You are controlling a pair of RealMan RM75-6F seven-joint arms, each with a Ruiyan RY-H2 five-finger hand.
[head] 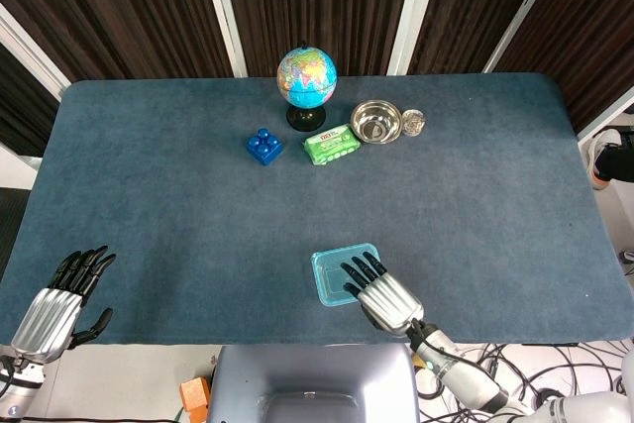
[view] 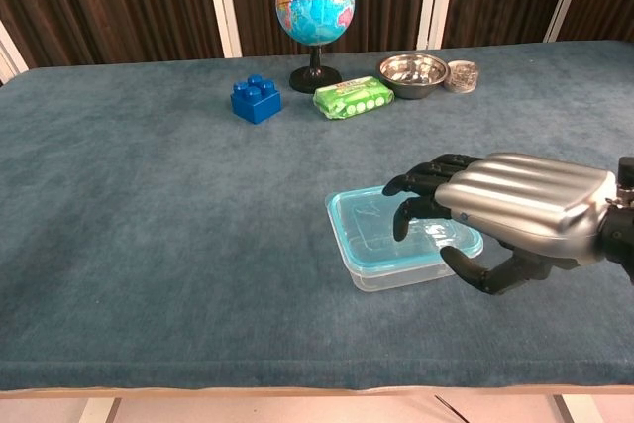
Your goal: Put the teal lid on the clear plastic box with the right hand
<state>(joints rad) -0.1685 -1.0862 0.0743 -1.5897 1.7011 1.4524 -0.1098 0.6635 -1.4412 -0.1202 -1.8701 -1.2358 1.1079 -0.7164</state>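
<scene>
The teal lid (view: pixel 381 228) (head: pixel 335 266) lies on top of the clear plastic box (view: pixel 401 272) near the table's front edge. My right hand (view: pixel 515 205) (head: pixel 381 296) hovers just above and to the right of the lid, fingers spread and holding nothing, its fingertips (view: pixel 401 185) over the lid's right part. My left hand (head: pixel 57 302) rests open at the front left corner, seen only in the head view.
At the back stand a globe (head: pixel 306 81), a blue toy brick (head: pixel 264 146), a green wipes pack (head: pixel 331 144), a steel bowl (head: pixel 375 121) and a small glass jar (head: pixel 413 122). The blue table (head: pixel 149 215) spreads wide between them and the box.
</scene>
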